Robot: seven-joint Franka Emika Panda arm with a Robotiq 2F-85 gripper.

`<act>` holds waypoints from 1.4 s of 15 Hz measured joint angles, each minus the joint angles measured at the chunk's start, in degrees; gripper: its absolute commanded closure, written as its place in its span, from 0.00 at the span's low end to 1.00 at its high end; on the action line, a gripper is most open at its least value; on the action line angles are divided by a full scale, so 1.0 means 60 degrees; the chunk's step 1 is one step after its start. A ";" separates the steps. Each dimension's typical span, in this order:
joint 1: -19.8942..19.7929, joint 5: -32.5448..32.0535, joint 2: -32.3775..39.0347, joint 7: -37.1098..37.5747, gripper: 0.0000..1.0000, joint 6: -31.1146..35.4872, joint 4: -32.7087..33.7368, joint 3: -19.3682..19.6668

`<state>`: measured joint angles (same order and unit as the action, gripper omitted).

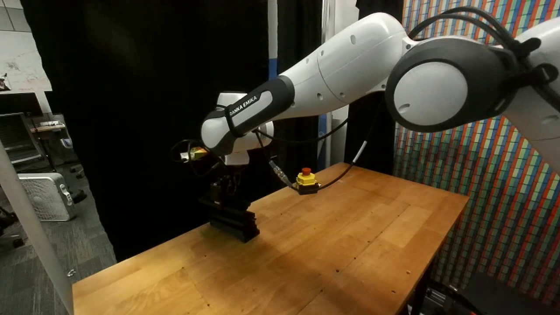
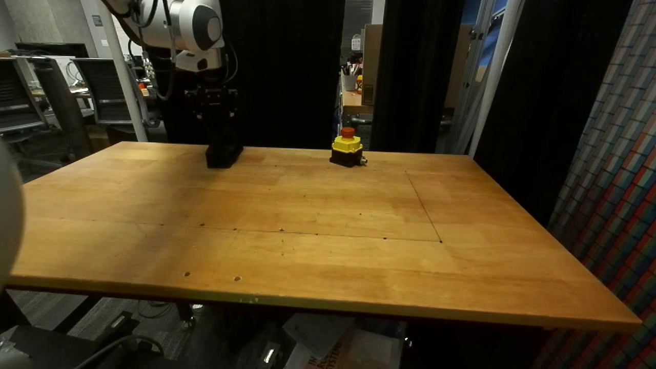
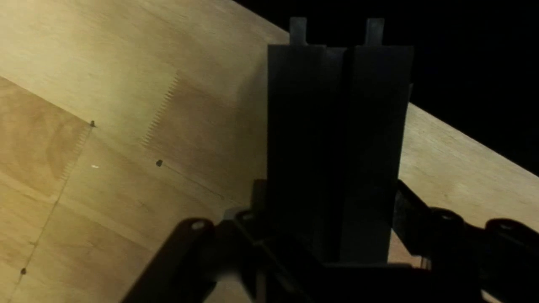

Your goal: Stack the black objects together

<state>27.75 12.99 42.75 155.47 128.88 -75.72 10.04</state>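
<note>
Black bars (image 3: pixel 307 113) stacked, clasped by tool (image 3: pixel 329 184), pens (image 2: pixel 350 68) in cup (image 2: pixel 349 82)

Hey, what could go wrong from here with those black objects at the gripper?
The black objects stand near an edge of the table, so a sideways knock might send one off. The gripper is closed around some of them, so letting go could shift the pile. Against the black curtain, their edges may be hard to judge.
</note>
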 measured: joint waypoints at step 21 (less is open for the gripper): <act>0.2045 0.2144 0.0921 -0.0012 0.54 -0.1539 0.0507 0.3521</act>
<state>40.02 25.85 48.27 155.39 119.65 -72.68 31.16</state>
